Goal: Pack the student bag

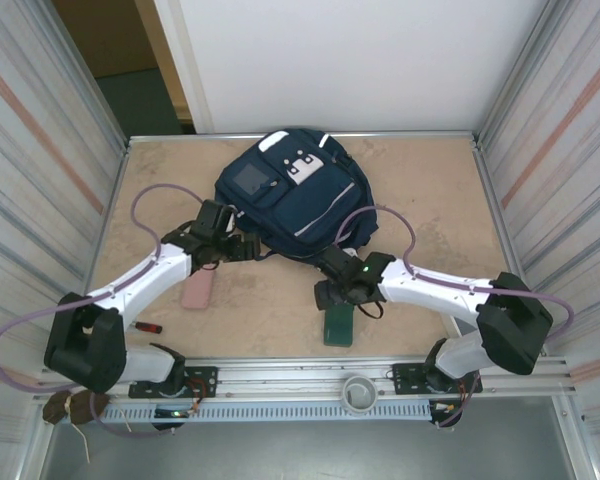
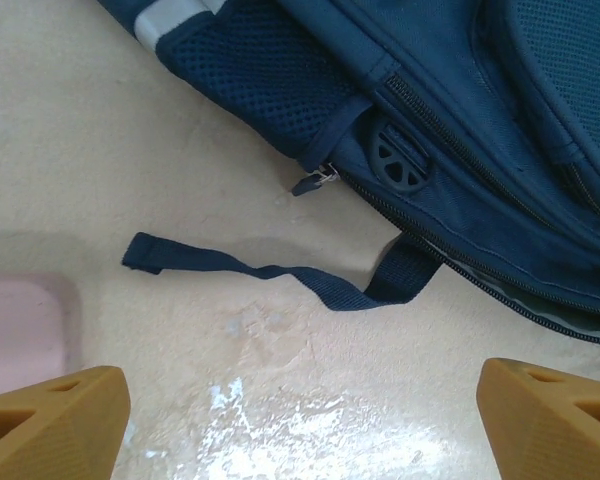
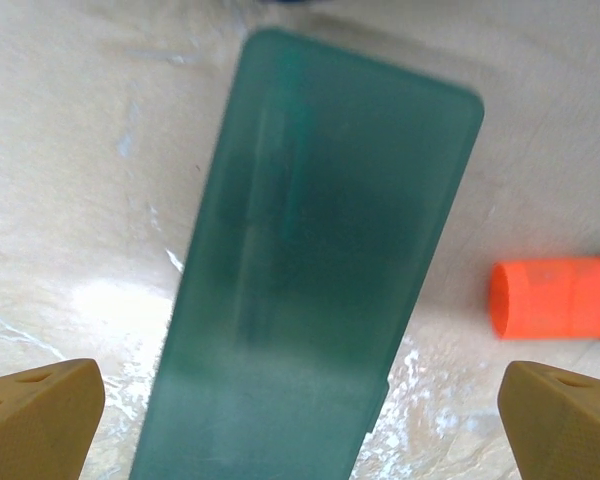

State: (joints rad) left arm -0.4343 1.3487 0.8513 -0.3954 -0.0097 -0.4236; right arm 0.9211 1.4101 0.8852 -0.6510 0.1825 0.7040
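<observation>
Presently the large navy-blue fabric backpack (image 1: 295,195) lies far-centre on the table (image 1: 430,210). Left gripper (image 2: 300,415) and right gripper (image 3: 300,420) have jaws apart; the blurred, seemingly smooth green plastic case (image 3: 320,260) beneath the right may slip sideways when pinched.

Top camera: high, behind arm bases (image 1: 170,375), tilted down and forward, whole tabletop (image 1: 430,200) in frame. Left wrist camera: close in, looking down past left gripper (image 2: 300,425) at bag (image 2: 460,130) corner and loose strap (image 2: 280,272); top view shares that corner. Right wrist camera: nearer yet, straight down on green case (image 3: 320,270), blurred; top view shares case too.
</observation>
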